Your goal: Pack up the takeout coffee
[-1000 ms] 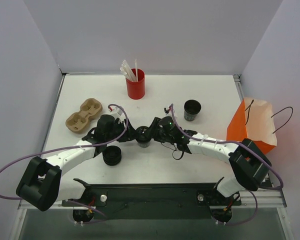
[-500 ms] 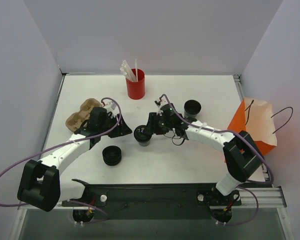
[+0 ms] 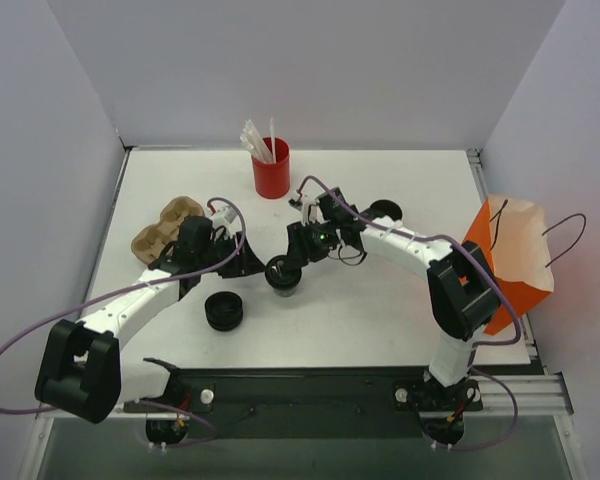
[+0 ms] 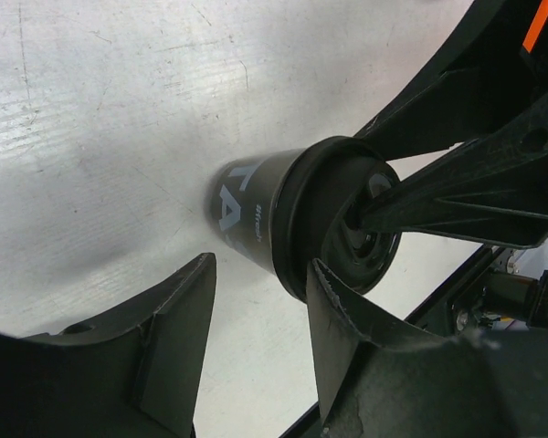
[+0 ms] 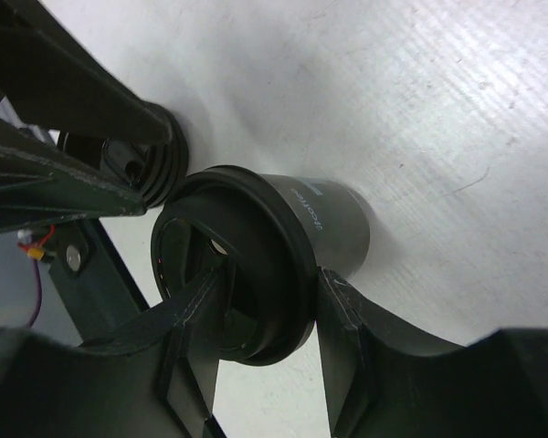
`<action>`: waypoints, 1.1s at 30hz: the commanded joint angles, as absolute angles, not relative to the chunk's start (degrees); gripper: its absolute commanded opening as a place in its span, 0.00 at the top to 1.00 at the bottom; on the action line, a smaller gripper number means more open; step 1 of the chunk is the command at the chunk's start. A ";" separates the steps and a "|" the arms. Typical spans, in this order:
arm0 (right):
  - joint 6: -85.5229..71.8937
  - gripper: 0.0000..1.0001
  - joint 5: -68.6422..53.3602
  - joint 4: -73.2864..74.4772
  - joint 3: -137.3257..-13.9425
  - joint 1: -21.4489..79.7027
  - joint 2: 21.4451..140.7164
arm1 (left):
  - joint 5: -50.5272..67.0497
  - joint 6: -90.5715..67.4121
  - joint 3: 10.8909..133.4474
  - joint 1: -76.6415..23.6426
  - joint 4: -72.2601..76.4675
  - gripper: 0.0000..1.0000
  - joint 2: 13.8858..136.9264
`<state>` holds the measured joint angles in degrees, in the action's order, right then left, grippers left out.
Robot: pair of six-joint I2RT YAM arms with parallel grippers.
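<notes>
A takeout coffee cup (image 3: 283, 275), small and black with a round black lid (image 5: 256, 274), stands on the white table near the middle. My right gripper (image 3: 292, 258) is shut on the lid's rim, one finger (image 5: 194, 319) lying across the lid's top and the other (image 5: 340, 315) pressed to its outer edge. My left gripper (image 3: 248, 262) is open just left of the cup (image 4: 247, 205), with only bare table between its fingers (image 4: 178, 338). A second black cup (image 3: 385, 211) stands farther right, partly hidden by my right arm.
A low stack of loose black lids (image 3: 223, 311) lies near the left forearm. A brown cardboard cup carrier (image 3: 165, 230) sits at the left. A red cup of white straws (image 3: 271, 167) stands at the back. The orange paper bag (image 3: 510, 262) stands at the right edge.
My left gripper has backed away to the left from the cup. My right wrist has swung toward the far side while its fingers stayed at the cup's lid.
</notes>
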<state>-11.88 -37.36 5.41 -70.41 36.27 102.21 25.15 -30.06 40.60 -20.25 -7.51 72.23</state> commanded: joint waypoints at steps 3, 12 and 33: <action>-3.17 0.64 -41.13 19.16 -72.94 35.95 107.14 | 25.58 -27.95 38.15 -20.04 1.12 0.48 71.02; -3.60 0.66 -40.69 19.34 -73.56 35.95 107.75 | 27.42 -29.96 36.92 -20.13 4.04 0.52 74.26; -6.06 0.67 -38.76 18.10 -72.86 35.24 107.58 | 32.61 -34.45 34.10 -20.22 5.45 0.52 69.26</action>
<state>-7.46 -44.42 13.37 -74.28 35.59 105.45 28.49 -33.47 33.58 -20.03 3.64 71.48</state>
